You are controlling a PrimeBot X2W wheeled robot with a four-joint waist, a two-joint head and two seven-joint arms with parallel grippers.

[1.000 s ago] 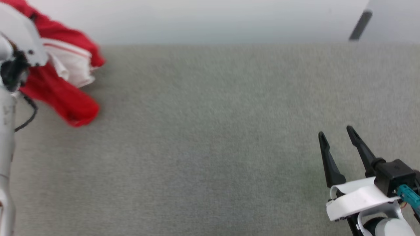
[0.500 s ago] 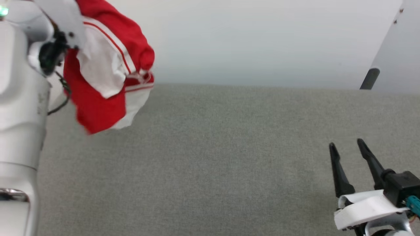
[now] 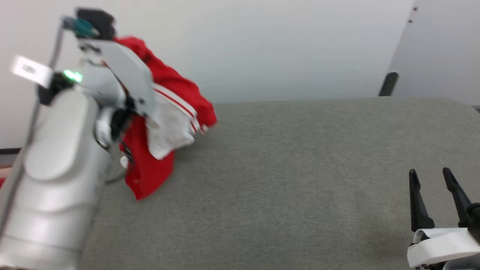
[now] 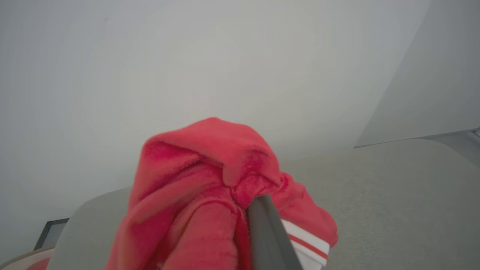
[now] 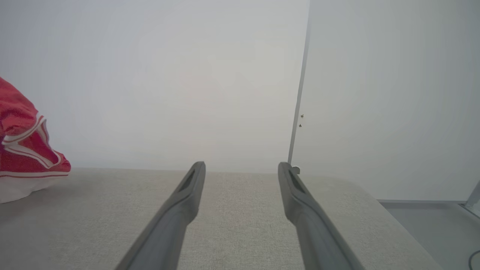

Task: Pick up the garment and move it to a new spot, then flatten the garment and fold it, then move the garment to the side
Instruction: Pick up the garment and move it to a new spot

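Note:
The garment [image 3: 165,112], red with a white sleeve and red-white striped trim, hangs bunched from my left gripper at the table's far left. Its lower end reaches down to the grey surface. My raised pale left arm [image 3: 56,168] covers that gripper in the head view. In the left wrist view the left gripper [image 4: 247,204] is shut on the garment [image 4: 210,180], with one dark finger [image 4: 266,232] showing and the other buried in cloth. My right gripper [image 3: 431,178] stands open and holds nothing at the lower right, well above the table. The garment [image 5: 22,150] sits left of the right gripper [image 5: 242,168].
A grey cloth-covered table [image 3: 300,187] with rounded corners spreads across the view. A white wall stands behind it, with a panel edge [image 5: 300,112] at the right. A dark post [image 3: 388,84] rises behind the table's far right corner.
The head camera has tilted up and shifted. My left arm has lifted the garment and swung it in over the table's left side. The right gripper stays open.

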